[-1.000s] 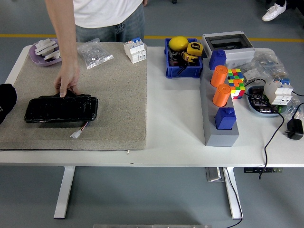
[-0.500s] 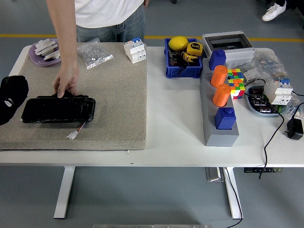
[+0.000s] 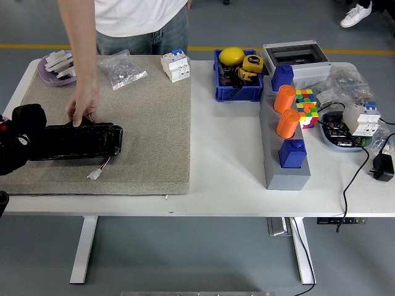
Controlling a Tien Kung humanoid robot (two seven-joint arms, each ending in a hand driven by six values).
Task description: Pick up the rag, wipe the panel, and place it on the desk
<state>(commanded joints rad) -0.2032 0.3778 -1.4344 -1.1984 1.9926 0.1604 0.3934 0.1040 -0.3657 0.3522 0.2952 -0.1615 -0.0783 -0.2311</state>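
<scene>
My left hand [image 3: 21, 132] comes in over the mat's left edge, right at the end of the black panel [image 3: 74, 140]; whether its fingers are spread or curled, I can't tell. The panel is tilted up off the tan mat [image 3: 142, 123], its white plug [image 3: 94, 175] trailing out front. I see the black rag in my left hand, so I judge I'm past the pick-up; next I must wipe the panel. The person's hand [image 3: 83, 108] holds the panel's far edge. Against a second ago, my hand is further in and the panel has slid left.
</scene>
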